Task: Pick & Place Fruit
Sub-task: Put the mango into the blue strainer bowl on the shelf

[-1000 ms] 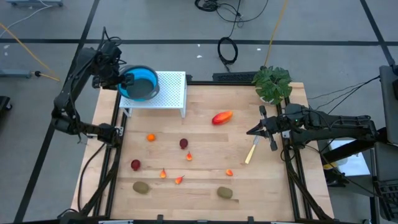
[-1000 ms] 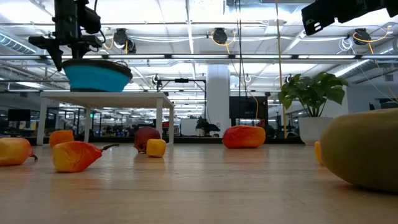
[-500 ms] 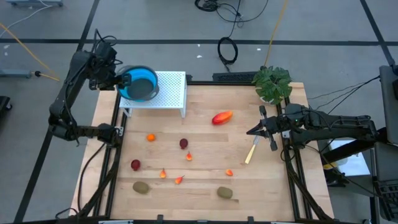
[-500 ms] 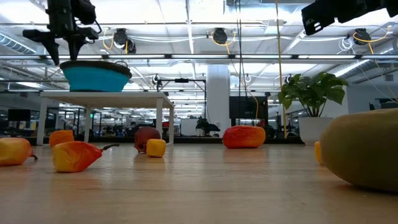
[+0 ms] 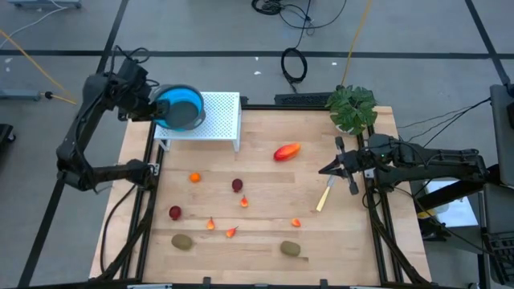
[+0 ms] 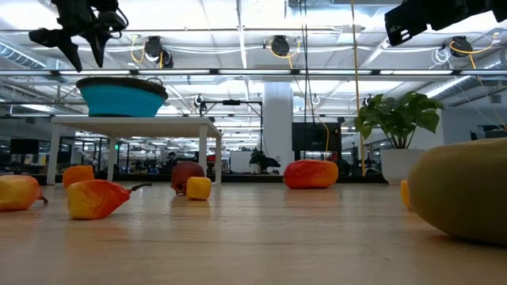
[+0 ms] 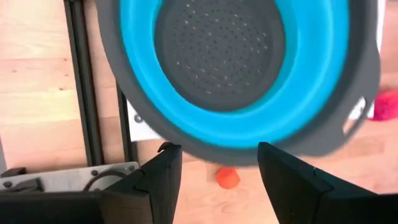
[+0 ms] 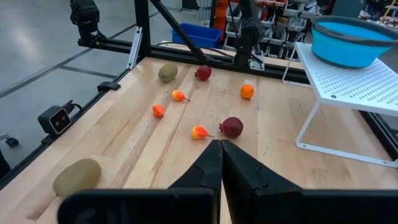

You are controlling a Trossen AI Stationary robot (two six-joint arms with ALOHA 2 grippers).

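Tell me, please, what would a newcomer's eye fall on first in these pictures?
Probably the bright blue colander sitting on the white perforated stand at the table's far left corner, with the left hand open just beside its rim. Next, the toy fruit scattered over the wooden table, above all the red-orange oval lying near the leafy green plant.

A robotics lab or industrial workshop is showing itself here. A pale wooden tabletop (image 5: pixel 265 193) is sitting in a black metal frame (image 5: pixel 377 233) on a grey concrete floor (image 5: pixel 225 32) crossed by dark lines, with black coiled cables (image 5: pixel 294 63) lying at upper centre. In the low view, white ceiling trusses (image 6: pixel 238 73) and round lights (image 6: pixel 279 45) are stretching across a large open hall.
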